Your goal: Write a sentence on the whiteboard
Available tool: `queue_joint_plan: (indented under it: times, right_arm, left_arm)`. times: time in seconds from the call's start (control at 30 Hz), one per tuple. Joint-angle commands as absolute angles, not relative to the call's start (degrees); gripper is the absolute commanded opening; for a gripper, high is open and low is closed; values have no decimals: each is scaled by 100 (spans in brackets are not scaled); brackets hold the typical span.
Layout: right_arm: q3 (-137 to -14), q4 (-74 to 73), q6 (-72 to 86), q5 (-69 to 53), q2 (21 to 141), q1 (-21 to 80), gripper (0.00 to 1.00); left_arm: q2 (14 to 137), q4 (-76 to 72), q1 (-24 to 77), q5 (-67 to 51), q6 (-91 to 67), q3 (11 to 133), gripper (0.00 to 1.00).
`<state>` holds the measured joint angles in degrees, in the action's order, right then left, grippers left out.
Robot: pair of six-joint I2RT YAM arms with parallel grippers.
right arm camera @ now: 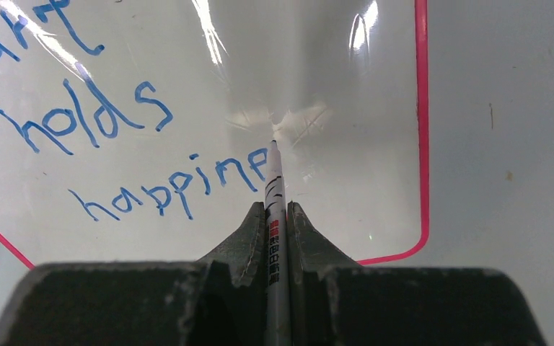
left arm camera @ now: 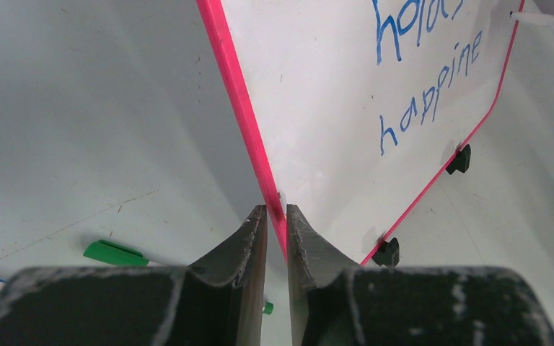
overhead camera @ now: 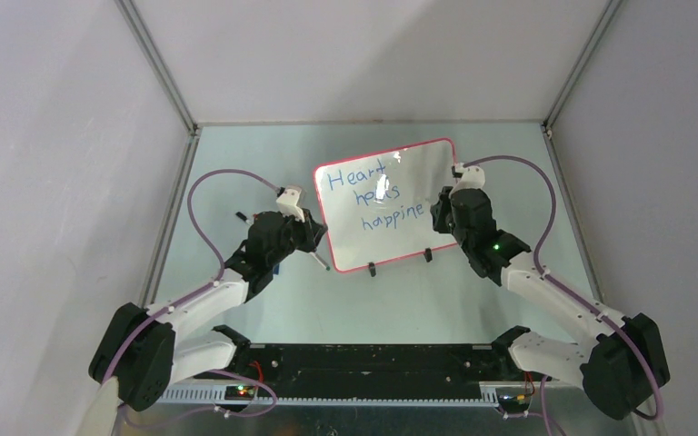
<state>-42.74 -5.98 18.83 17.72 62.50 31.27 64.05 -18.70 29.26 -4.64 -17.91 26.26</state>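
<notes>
As left end effector (left arm camera: 276, 210) grips whiteboard (left arm camera: 332, 108) edge, marker (right arm camera: 274, 189) beside sentence (right arm camera: 90, 119)

A small rectangular whiteboard (overhead camera: 400, 243) with a thin red rounded frame stands upright on its long edge, on two little black feet (overhead camera: 372, 269), near the middle of the table. Its glossy white face catches streaks of glare. The sentence (overhead camera: 374, 194), in thin blue slanted handwriting, fills the left part in three stepped lines: "Heart", "holds", "happine".
</notes>
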Motion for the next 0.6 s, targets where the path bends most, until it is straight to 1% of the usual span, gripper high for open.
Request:
queue_joint_plan:
  times: [0.0, 0.57]
  right_arm:
    - [-4261, -276, 1863, 1920, 6318, 3110, 0]
    - [-4258, -595, 1979, 2030, 6356, 3078, 0]
  left_arm:
    - [6270, -1988, 2953, -443, -1687, 2646, 21]
    - [6276, -1981, 2953, -445, -1681, 2654, 21]
